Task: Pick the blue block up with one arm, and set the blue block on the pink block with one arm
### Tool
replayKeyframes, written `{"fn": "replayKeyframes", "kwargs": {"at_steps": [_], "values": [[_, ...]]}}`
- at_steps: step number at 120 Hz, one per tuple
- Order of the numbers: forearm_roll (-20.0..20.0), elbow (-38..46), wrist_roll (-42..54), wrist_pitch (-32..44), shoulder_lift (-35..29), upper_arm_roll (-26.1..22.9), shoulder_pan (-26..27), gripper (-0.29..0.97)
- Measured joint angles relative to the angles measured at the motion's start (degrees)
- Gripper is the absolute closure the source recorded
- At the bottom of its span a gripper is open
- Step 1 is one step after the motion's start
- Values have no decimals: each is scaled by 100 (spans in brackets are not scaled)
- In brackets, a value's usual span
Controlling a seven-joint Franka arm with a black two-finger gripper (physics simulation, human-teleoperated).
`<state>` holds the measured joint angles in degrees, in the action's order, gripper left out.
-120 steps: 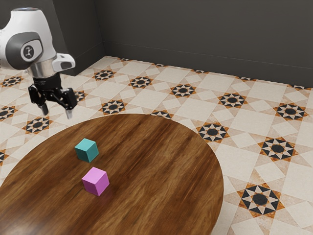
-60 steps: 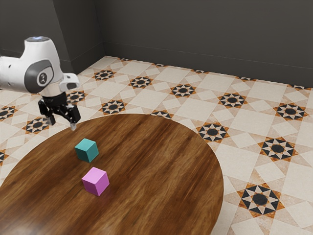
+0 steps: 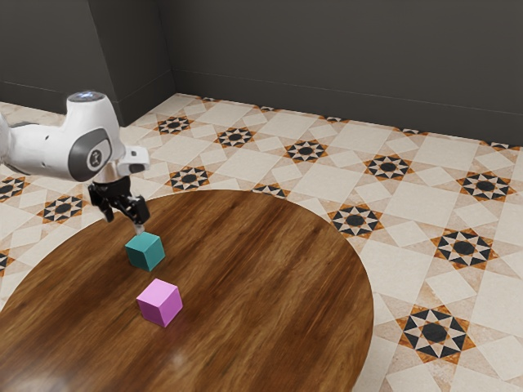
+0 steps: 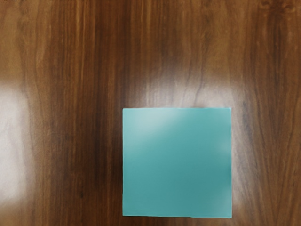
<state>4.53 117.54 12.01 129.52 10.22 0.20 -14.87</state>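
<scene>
The gripper (image 3: 125, 218) hangs just above the blue block (image 3: 145, 250), with its two black fingers (image 3: 140, 220) spread apart and nothing between them. The block, which looks more teal than blue, stands flat on the round wooden table (image 3: 270, 278), not far from the table's far rim on the exterior view's left. One fingertip comes down very close to the block's upper back corner, and from this side I cannot tell whether a small gap is there or not. The pink block (image 3: 159, 302) stands nearer to the camera, close to the blue one but apart from it, with a strip of bare wood between them. Toward the exterior view's right the table top is open wood up to its curved edge, so there is much free room on that side. Beyond the rim lies the patterned tile floor (image 3: 392, 204), and behind it a dark wall (image 3: 327, 49). The white arm (image 3: 57, 151) is cut off at the exterior view's left edge, and the table's near part is cut off at the lower edge. In the wrist view the blue block (image 4: 177, 162) shows its square top face just under the hand, with shiny wood (image 4: 70, 94) around it.
</scene>
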Motion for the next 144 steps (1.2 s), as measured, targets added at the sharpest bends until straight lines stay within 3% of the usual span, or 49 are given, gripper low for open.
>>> {"fn": "replayKeyframes", "kwargs": {"at_steps": [60,144], "values": [[-30,-278,336,260,638,-11,48,0],[-132,-296,510,346,944,-29,59,0]]}}
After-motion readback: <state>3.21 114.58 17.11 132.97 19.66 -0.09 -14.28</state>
